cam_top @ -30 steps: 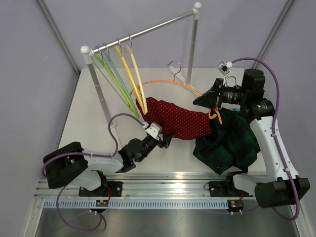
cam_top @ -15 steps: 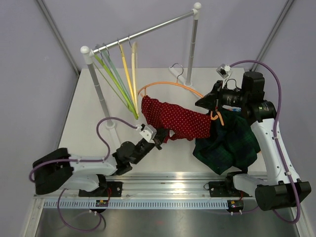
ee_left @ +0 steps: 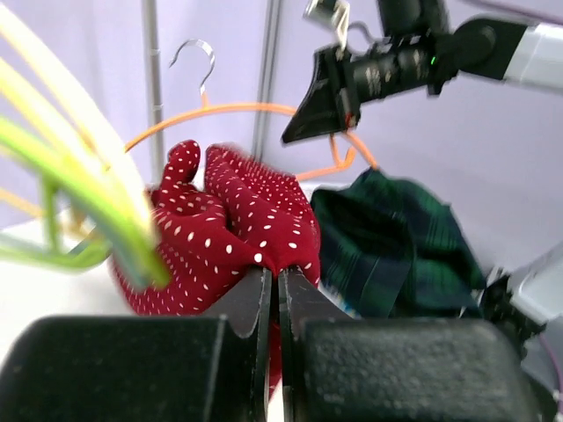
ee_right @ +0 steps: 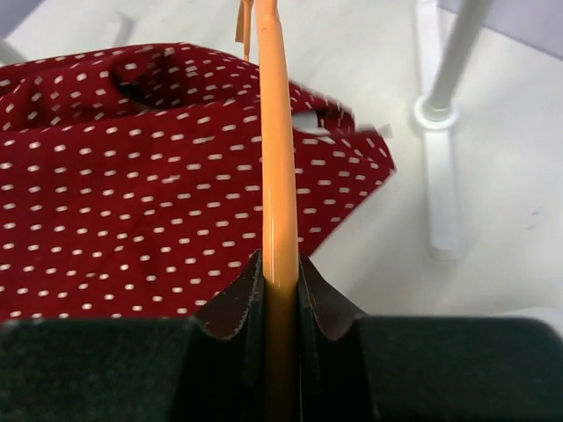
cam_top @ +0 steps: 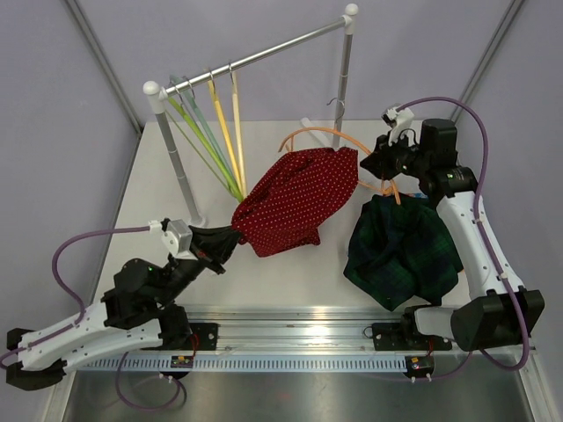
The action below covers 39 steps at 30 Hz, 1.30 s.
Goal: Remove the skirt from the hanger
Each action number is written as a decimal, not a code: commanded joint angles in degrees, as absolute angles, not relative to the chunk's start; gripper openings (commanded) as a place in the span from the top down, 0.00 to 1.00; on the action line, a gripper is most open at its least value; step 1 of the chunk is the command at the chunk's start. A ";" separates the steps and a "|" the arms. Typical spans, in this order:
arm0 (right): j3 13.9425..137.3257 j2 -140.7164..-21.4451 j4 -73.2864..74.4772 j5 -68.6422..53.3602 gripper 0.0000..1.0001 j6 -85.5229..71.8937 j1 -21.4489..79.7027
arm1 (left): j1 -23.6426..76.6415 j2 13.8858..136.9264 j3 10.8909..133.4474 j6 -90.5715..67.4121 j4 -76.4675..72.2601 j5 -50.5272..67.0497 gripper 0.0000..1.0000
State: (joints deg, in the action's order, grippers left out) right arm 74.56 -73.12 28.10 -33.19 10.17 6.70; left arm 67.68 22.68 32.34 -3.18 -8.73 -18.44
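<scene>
The red skirt with white dots [cam_top: 295, 198] stretches from the orange hanger [cam_top: 327, 132] down to my left gripper [cam_top: 229, 240]. That gripper is shut on the skirt's lower corner, and in the left wrist view the cloth [ee_left: 224, 224] bunches right at the closed fingertips of the gripper [ee_left: 280, 274]. My right gripper [cam_top: 376, 169] is shut on the hanger's lower end, held above the table. In the right wrist view the orange bar [ee_right: 279, 149] runs straight between the fingers of the gripper [ee_right: 280, 264], with the skirt [ee_right: 132, 185] draped under it.
A clothes rail [cam_top: 264, 54] stands at the back with several green and yellow hangers [cam_top: 215, 132] swinging on it. Its right post [cam_top: 341, 83] is just behind the orange hanger. A dark green plaid garment [cam_top: 400, 246] lies heaped on the table under the right arm.
My left gripper shut on the skirt and pulled up and to the left, drawing the cloth out long. The right gripper lowered the hanger a little.
</scene>
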 commanded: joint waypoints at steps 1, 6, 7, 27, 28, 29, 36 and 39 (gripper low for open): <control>79.62 -73.21 19.95 -25.93 1.00 14.23 6.24 | 68.03 18.29 36.29 -3.52 7.09 -21.61 1.00; 82.96 -74.44 20.21 -24.26 1.00 15.21 6.06 | 68.03 14.77 39.55 -2.11 13.27 -24.17 1.00; 83.49 -74.88 20.39 -23.82 1.00 15.55 6.15 | 68.11 14.68 39.90 -1.85 14.40 -24.69 1.00; 95.70 -76.80 25.57 -29.54 1.00 16.61 10.45 | 68.03 27.59 32.35 0.26 -4.28 -21.19 0.98; 96.93 -77.43 25.92 -29.01 1.00 16.79 11.42 | 68.03 28.55 32.17 0.35 -5.61 -20.83 0.98; 99.29 -78.21 26.19 -28.31 1.00 16.96 13.25 | 68.03 30.04 32.78 0.61 -6.76 -20.48 0.98; 112.31 -87.78 29.96 -20.22 1.00 17.67 19.94 | 68.03 38.57 43.57 5.36 -14.94 -16.98 0.98; 117.41 -91.65 31.81 -18.20 1.00 17.66 21.87 | 68.03 41.65 46.40 5.28 -14.94 -14.42 0.96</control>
State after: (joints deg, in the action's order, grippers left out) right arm 112.16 -88.60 31.24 -22.85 17.21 20.23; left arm 67.81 40.36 41.17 3.70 -5.52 -18.50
